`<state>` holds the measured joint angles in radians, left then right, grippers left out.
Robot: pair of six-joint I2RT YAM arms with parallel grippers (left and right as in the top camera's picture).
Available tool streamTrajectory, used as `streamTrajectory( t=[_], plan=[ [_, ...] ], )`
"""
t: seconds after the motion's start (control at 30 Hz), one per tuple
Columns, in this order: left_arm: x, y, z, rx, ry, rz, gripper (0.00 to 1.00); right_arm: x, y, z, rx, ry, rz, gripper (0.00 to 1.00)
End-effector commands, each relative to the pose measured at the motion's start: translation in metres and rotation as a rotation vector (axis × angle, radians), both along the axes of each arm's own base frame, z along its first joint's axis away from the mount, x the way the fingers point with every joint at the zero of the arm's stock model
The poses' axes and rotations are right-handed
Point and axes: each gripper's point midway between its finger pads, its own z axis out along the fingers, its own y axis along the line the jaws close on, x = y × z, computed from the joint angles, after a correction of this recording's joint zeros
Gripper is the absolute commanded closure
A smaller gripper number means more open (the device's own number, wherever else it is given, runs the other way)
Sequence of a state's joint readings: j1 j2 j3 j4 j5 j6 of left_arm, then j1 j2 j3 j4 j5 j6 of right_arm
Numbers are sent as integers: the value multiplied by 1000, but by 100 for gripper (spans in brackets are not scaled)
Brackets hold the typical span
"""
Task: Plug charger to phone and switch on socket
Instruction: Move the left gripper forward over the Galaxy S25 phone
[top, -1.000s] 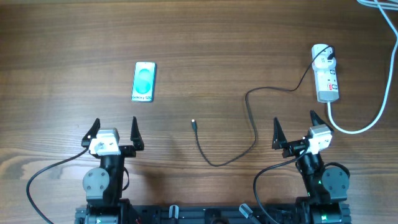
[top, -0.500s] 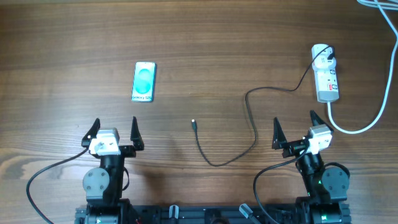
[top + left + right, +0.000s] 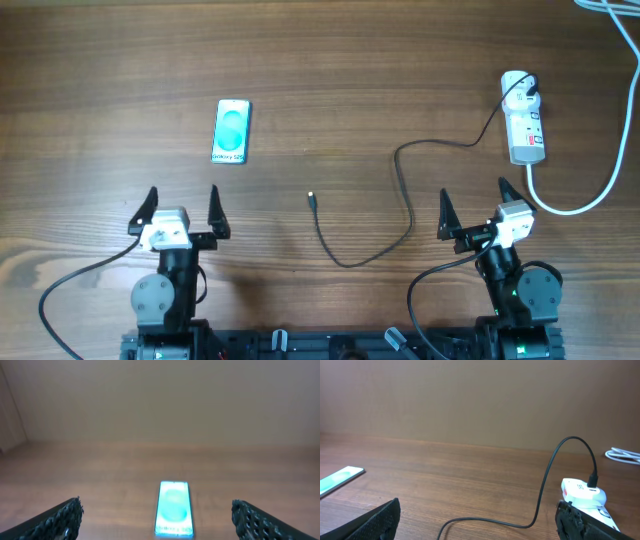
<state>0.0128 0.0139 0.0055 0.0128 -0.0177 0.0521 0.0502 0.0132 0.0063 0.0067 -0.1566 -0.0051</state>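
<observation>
The phone (image 3: 231,131) lies flat on the brown worktop (image 3: 320,50) with its screen up. It is on the left side, a little way ahead of the left gripper (image 3: 183,200) and not touching it. The left gripper is wide open and holds nothing. The right gripper (image 3: 474,195) is wide open too, and it holds nothing. Both sit near the front edge of the worktop.

The charger (image 3: 405,200) is a thin black wire. Its plug (image 3: 531,96) is stuck into the far end of the white socket (image 3: 525,135), which lies on the right side. From there the wire runs left, bends toward the front, makes a loop and ends at its little tip (image 3: 312,200) in the middle of the worktop. The tip lies loose, well apart from the phone.

A thick white cord (image 3: 565,211) comes out of the near end of the socket and curls off to the right. I cannot tell if the switch is on.
</observation>
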Motion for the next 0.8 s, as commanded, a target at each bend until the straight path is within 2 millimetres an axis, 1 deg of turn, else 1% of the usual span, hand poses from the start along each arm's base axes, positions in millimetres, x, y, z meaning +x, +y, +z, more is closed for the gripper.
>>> streamTrajectory(
  t=[0.0, 0.1, 0.13, 0.17, 0.33, 0.4, 0.47, 0.53, 0.6, 0.7, 0.77],
  plan=[
    [-4, -7, 40, 21, -162, -35, 0, 0, 1, 0, 8, 1, 3, 0],
    [-15, -26, 80, -49, -310, -157, 0, 0, 1, 0, 8, 1, 3, 0],
    [-21, -33, 96, -99, -341, -211, 0, 0, 1, 0, 8, 1, 3, 0],
    [-25, -36, 107, -141, -354, -241, 0, 0, 1, 0, 8, 1, 3, 0],
    [-43, -41, 147, -301, -335, -297, 0, 0, 1, 0, 8, 0, 3, 0],
    [-48, -41, 157, -313, -303, -293, 0, 0, 1, 0, 8, 0, 3, 0],
    [-52, -41, 167, -322, -234, -281, 0, 0, 1, 0, 8, 0, 3, 0],
    [-53, -41, 178, -330, -179, -271, 0, 0, 1, 0, 8, 1, 3, 0],
    [-50, -41, 196, -339, -110, -260, 0, 0, 1, 0, 8, 1, 3, 0],
    [-39, -42, 223, -350, -18, -252, 0, 0, 1, 0, 8, 1, 3, 0],
    [-27, -50, 245, -354, 66, -287, 0, 0, 1, 0, 8, 1, 3, 0]
  ],
)
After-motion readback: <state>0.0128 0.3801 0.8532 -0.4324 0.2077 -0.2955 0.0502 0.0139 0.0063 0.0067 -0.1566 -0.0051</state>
